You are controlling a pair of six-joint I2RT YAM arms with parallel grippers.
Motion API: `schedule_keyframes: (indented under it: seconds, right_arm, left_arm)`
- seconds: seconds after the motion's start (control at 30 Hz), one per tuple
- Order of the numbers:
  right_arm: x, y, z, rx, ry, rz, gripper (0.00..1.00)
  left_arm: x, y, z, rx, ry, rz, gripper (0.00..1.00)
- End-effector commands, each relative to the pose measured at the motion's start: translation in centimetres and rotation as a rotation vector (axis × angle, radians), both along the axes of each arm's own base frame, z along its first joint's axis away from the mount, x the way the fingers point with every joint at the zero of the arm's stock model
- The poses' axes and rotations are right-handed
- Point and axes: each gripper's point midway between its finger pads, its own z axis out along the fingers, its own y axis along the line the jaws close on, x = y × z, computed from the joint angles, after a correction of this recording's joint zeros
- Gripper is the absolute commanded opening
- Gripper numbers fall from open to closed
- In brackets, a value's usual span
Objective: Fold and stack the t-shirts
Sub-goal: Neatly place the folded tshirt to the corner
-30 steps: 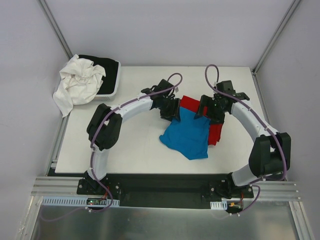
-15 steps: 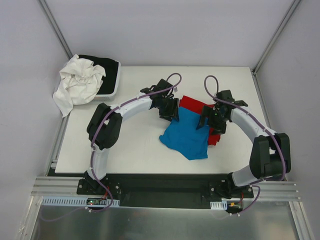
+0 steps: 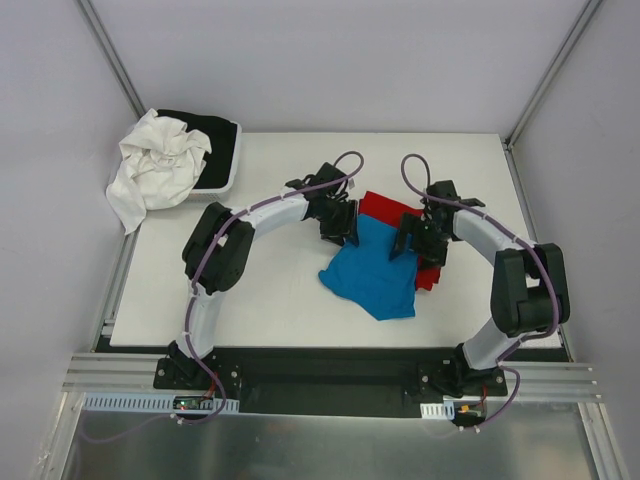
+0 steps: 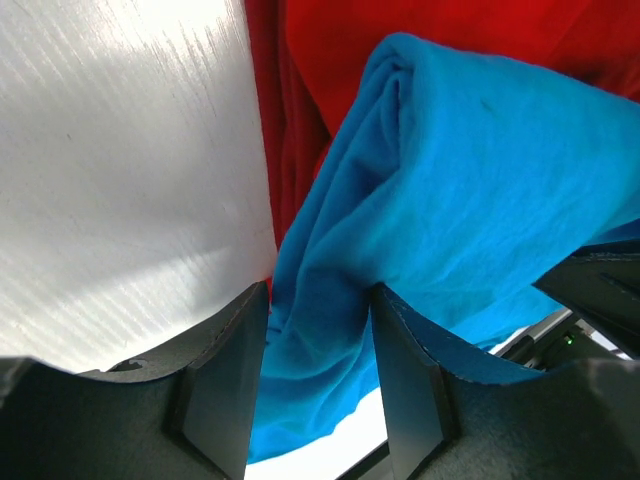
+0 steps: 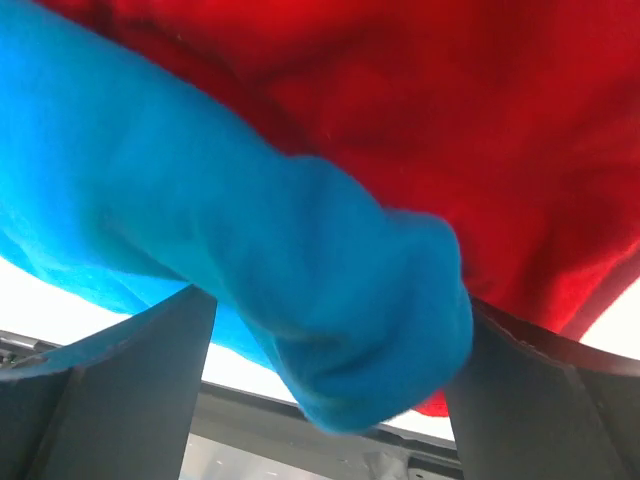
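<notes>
Inside left pincer [image 4: 318,320] and right pincer [image 5: 330,345] alike bunches the blue t-shirt [image 4: 450,200]

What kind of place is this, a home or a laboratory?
Probably a robot laboratory cell: a left arm and a right arm bolted to a metal rail, a white table enclosed by plain grey panels, and a tray of crumpled garments.

The turquoise-blue t-shirt [image 3: 372,275] is soft, matt knit cloth, faintly fuzzy up close. The red t-shirt [image 3: 383,207] under it, showing at 1 o'clock, is the same matt cloth. The white tabletop [image 3: 270,290] is smooth with a streaky sheen. The fingers [image 4: 215,390] of the left gripper [image 4: 315,295] are matt black plastic. At 6 o'clock, the grey metal sheet [image 3: 330,445] has a dull brushed finish.
</notes>
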Motion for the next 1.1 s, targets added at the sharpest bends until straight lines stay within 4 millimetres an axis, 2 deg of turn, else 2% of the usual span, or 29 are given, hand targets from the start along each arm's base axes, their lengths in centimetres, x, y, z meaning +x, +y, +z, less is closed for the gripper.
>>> schedule_keyframes:
  seconds: [0.0, 0.1, 0.17, 0.3, 0.33, 0.4, 0.53, 0.57, 0.6, 0.67, 0.73, 0.9, 0.97, 1.0, 1.03, 1.07]
  right_arm:
    - [2.9, 1.3, 1.4, 0.055, -0.083, 0.01, 0.87]
    - [3.5, 2.2, 2.1, 0.074, -0.098, 0.01, 0.84]
    - [3.6, 2.9, 2.6, 0.081, -0.107, 0.021, 0.77]
    - [4.0, 3.3, 3.7, 0.089, -0.124, 0.023, 0.4]
    - [4.0, 3.2, 3.9, 0.088, -0.126, 0.024, 0.2]
    - [3.8, 3.0, 4.4, 0.077, -0.131, 0.028, 0.01]
    - [3.4, 2.6, 5.5, 0.061, -0.155, 0.046, 0.04]
    - [3.2, 2.5, 5.8, 0.06, -0.158, 0.046, 0.08]
    - [3.1, 2.3, 6.0, 0.057, -0.161, 0.047, 0.22]
    - [2.7, 2.1, 6.9, 0.055, -0.177, 0.05, 0.29]
    - [2.4, 2.0, 7.4, 0.053, -0.19, 0.051, 0.3]
    - [1.7, 1.4, 6.5, 0.03, -0.17, 0.056, 0.34]
    - [2.0, 1.2, 5.8, 0.021, -0.16, 0.054, 0.31]
    - [2.2, 1.2, 5.7, 0.022, -0.162, 0.054, 0.06]
    - [2.5, 1.1, 5.8, 0.028, -0.165, 0.045, 0.01]
    - [2.7, 1.1, 6.0, 0.033, -0.169, 0.045, 0.01]
  left_arm:
    - [1.4, -1.6, 2.1, -0.08, -0.025, 0.024, 0.45]
    - [1.3, -2.2, 3.4, -0.105, -0.039, 0.021, 0.45]
    - [1.3, -2.5, 4.2, -0.12, -0.046, 0.02, 0.45]
    - [1.4, -3.3, 5.4, -0.147, -0.057, 0.017, 0.45]
    - [1.4, -3.3, 5.9, -0.153, -0.065, 0.016, 0.45]
    - [1.5, -3.2, 6.3, -0.152, -0.077, 0.02, 0.45]
    - [1.1, -2.6, 8.1, -0.155, -0.118, 0.028, 0.45]
    - [1.0, -2.5, 8.4, -0.153, -0.125, 0.028, 0.45]
    - [1.0, -2.2, 8.6, -0.146, -0.133, 0.032, 0.45]
    - [0.6, -2.1, 9.5, -0.151, -0.149, 0.026, 0.45]
    - [0.2, -1.9, 9.7, -0.143, -0.151, 0.024, 0.45]
    - [-0.4, -1.8, 9.0, -0.129, -0.133, 0.02, 0.45]
    - [-0.6, -2.0, 8.8, -0.123, -0.13, 0.016, 0.45]
    - [-0.6, -2.0, 8.7, -0.12, -0.128, 0.015, 0.45]
    - [-0.7, -2.1, 8.8, -0.121, -0.126, 0.014, 0.45]
    - [-0.7, -2.1, 8.8, -0.118, -0.131, 0.013, 0.45]
